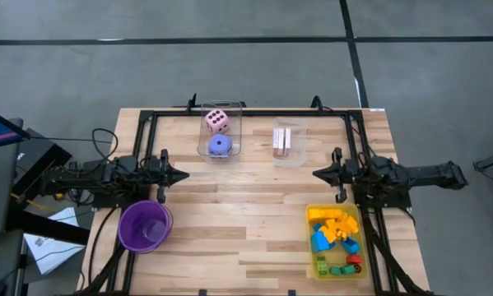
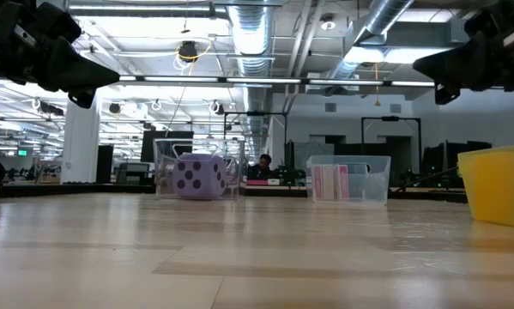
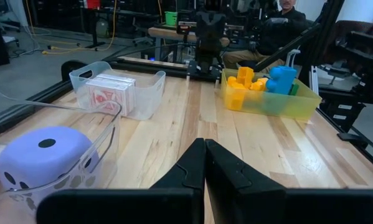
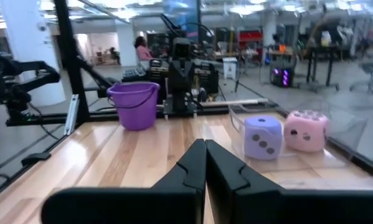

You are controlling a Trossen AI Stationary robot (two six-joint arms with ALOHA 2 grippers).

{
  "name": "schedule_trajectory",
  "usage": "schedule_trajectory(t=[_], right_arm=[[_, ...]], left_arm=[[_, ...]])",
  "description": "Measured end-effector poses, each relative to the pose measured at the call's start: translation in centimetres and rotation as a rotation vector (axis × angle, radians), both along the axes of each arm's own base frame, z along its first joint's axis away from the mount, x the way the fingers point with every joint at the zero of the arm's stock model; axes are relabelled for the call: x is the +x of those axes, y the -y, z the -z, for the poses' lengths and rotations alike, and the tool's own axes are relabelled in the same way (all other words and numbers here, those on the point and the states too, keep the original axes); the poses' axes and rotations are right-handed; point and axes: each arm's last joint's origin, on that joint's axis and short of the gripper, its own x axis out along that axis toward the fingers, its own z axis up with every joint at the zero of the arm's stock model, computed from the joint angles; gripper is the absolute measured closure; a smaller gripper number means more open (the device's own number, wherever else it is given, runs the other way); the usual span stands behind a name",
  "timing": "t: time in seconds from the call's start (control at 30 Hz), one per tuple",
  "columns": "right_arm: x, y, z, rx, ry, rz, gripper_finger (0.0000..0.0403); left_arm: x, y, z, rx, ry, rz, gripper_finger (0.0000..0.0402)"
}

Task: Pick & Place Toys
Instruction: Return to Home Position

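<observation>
Several yellow, blue, green and red blocks (image 1: pixel 335 237) lie in a yellow tray (image 1: pixel 357 271) at the near right. A pink die (image 1: pixel 217 122) and a purple die (image 1: pixel 220 145) sit in a clear box (image 1: pixel 238 111) at the far middle. Flat pink-white cards (image 1: pixel 281 140) stand in a second clear box (image 1: pixel 298 156). My left gripper (image 1: pixel 183 174) is shut, level, above the table's left side. My right gripper (image 1: pixel 318 173) is shut, level, above the right side. Neither holds anything.
A purple round cup (image 1: pixel 145 225) stands at the near left, just in front of my left arm. A dark frame (image 1: pixel 254 113) runs along the table's far edge and sides. Bare wood (image 1: pixel 246 214) lies between the two grippers.
</observation>
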Motion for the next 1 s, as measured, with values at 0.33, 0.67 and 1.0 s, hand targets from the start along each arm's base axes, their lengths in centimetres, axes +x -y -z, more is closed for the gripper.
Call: schedule_trajectory(t=[0.33, 0.67, 1.0], right_arm=[[-0.51, -0.09, 1.03, -0.079, -0.007, -0.040, 0.0403], [-0.50, -0.07, 1.12, -0.107, -0.015, -0.038, 0.0403], [-0.48, -0.08, 1.12, -0.107, -0.015, -0.039, 0.0403]], left_arm=[[0.00, 0.00, 0.00, 0.000, 0.000, 0.001, 0.0399], [0.00, 0.00, 0.00, 0.000, 0.000, 0.002, 0.0399], [0.00, 0.01, 0.00, 0.000, 0.000, 0.004, 0.0399]])
